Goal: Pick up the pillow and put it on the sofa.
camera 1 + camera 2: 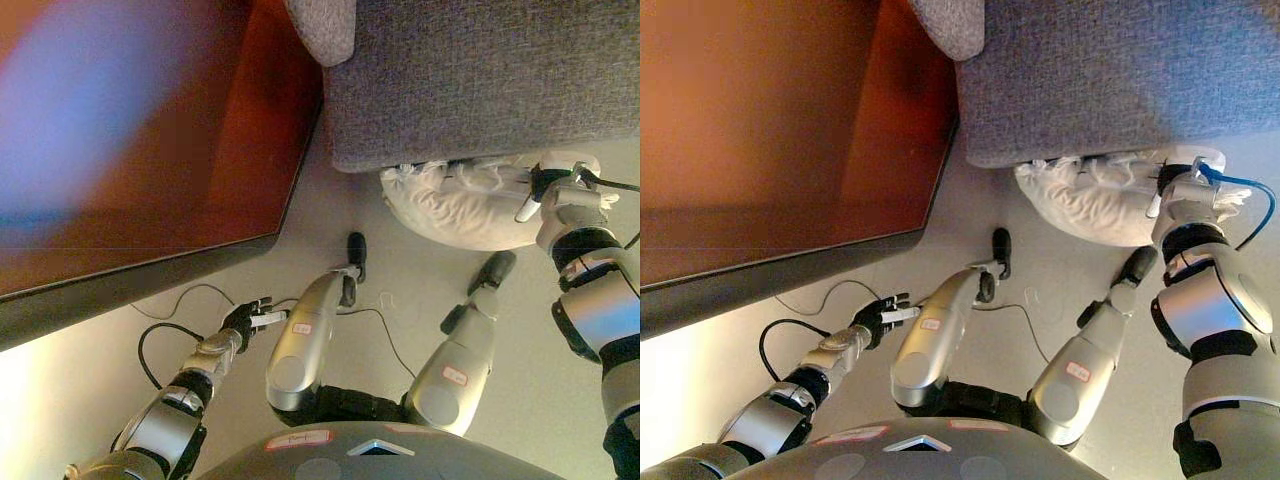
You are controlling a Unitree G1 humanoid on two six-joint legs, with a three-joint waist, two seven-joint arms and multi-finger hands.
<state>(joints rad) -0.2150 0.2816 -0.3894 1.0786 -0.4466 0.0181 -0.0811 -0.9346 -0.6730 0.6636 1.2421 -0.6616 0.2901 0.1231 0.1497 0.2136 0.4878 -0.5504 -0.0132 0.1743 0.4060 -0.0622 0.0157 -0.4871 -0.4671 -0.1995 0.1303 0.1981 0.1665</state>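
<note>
A white, crumpled pillow (460, 205) lies on the pale floor, its far edge tucked under the front of the grey sofa (480, 80). My right hand (553, 192) is on the pillow's right end, its fingers spread and a white-tipped thumb against its near side. My left hand (247, 321) hangs idle low on the left above the floor, fingers relaxed, holding nothing. Both also show in the right eye view: the pillow (1090, 200) and the right hand (1178, 190).
A large red-brown table (150, 140) with a dark edge fills the left side, close to the sofa's left corner. A rounded grey cushion (325, 25) shows at the sofa's top left corner. Pale floor (400, 270) lies between the table and the pillow.
</note>
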